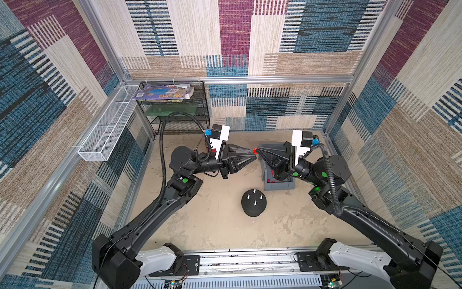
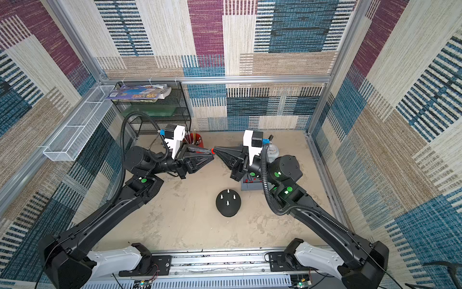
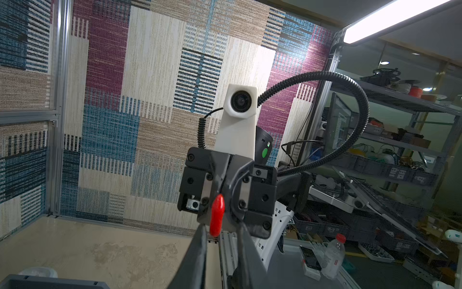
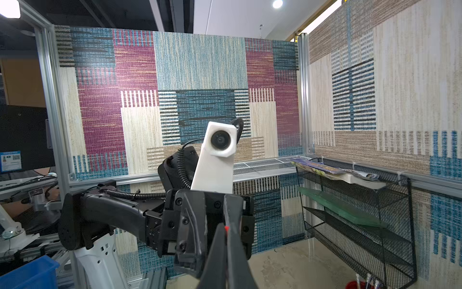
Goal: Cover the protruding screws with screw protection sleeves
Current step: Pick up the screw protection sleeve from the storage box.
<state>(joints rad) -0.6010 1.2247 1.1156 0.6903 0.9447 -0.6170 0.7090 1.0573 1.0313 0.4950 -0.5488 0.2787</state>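
Red screw protection sleeve [image 1: 255, 151] hangs in the air between two claws that meet tip to tip. The right gripper [image 1: 258, 150] is pinched tight on one end. The right wrist view shows only a red sliver between its closed fingers [image 4: 215, 257]. The left gripper [image 1: 253, 153] has its jaws narrow on either side of the free end, and I cannot tell whether they press it.

Both claws lie level, well above the table [image 1: 212, 230]. Each arm slants inward from its base by the front rail [image 1: 250, 261], and each wrist turns sideways toward the middle.

Nearer the front, the black dome [image 1: 252, 212] stands with its four protruding screws [image 1: 255, 202] bare. A grey tray [image 1: 280, 186] holding more red sleeves [image 1: 271, 180] sits under the right wrist, near the dome. Bare tabletop lies between the dome and the rail. A black mesh rack [image 1: 175, 117] fills the back-left corner.
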